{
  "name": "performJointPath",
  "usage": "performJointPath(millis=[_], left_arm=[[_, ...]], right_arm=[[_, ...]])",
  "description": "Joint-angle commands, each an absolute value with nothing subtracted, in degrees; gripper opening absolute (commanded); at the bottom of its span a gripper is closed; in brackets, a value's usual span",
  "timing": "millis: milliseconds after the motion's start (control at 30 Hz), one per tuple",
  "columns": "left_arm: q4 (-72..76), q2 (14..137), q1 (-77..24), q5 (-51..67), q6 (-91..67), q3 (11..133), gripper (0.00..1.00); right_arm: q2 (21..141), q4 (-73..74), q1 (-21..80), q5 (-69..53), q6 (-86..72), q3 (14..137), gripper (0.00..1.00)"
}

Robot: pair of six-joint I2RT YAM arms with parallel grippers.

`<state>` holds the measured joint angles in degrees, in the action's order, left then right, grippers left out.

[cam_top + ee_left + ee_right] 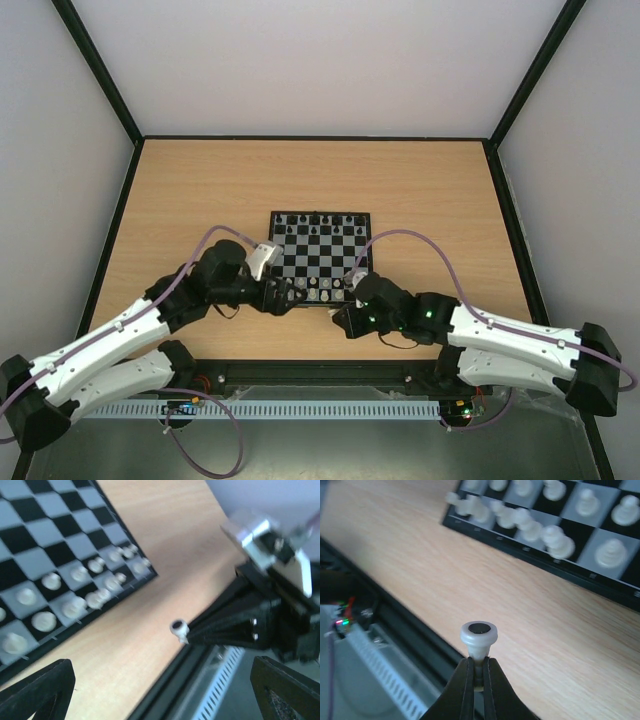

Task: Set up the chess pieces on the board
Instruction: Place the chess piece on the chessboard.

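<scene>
My right gripper (479,664) is shut on a small white chess piece (479,633), pinching its thin upper part so the round base with its dark centre faces the camera. It hangs over the bare wood just short of the board's (600,586) near edge. The left wrist view shows the same white chess piece (178,628) at the tip of the right gripper's black fingers (225,627). My left gripper (160,695) stands wide open and empty beside it. From above, the board (325,255) has white chess pieces (315,290) on its near rows and black chess pieces (315,221) on its far rows.
The table's black front rail (415,630) and a perforated grey cable tray (385,680) run just below the held piece. Both arms (130,335) (500,335) reach in to meet at the board's near edge. Bare wood surrounds the board.
</scene>
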<state>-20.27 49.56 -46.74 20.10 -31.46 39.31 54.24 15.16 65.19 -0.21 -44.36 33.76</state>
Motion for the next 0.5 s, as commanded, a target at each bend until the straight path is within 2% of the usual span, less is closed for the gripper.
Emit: performJointPath(millis=[0, 233, 467], left_arm=[[-16.1, 44.4, -46.7, 37.5, -32.9, 35.0, 0.99], [-9.0, 38.9, -46.7, 52.6, -39.3, 28.5, 0.99], [-3.0, 37.0, -46.8, 58.9, -43.7, 25.4, 0.98]], right_arm=[[51.3, 18.9, 65.6, -9.0, -39.1, 37.7, 0.01], [51.9, 18.2, 65.6, -18.5, -34.1, 41.2, 0.01], [54.8, 15.8, 66.3, -26.8, -30.2, 45.0, 0.01]])
